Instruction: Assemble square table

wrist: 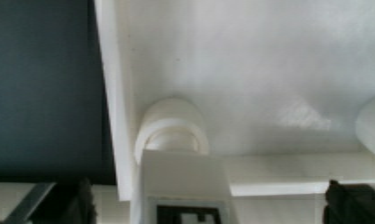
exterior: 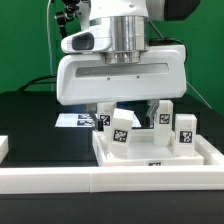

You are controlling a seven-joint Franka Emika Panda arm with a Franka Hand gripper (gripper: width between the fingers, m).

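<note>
The square table's white top (exterior: 205, 150) lies flat near the front, raised rim up. Several white leg posts with black-and-white tags stand on it. One leg post (exterior: 122, 131) stands just below my gripper (exterior: 127, 112), and two others (exterior: 163, 120) (exterior: 186, 128) stand toward the exterior view's right. In the wrist view the same leg post (wrist: 175, 150) rises from the top's inner surface (wrist: 255, 70) between my dark fingertips (wrist: 68, 200), closer to one of them. My gripper (wrist: 210, 205) is open and touches nothing.
A long white border rail (exterior: 100, 182) runs along the front of the table top. The marker board (exterior: 72, 120) lies flat on the black table behind, at the exterior view's left. A white block (exterior: 3, 148) shows at the left edge.
</note>
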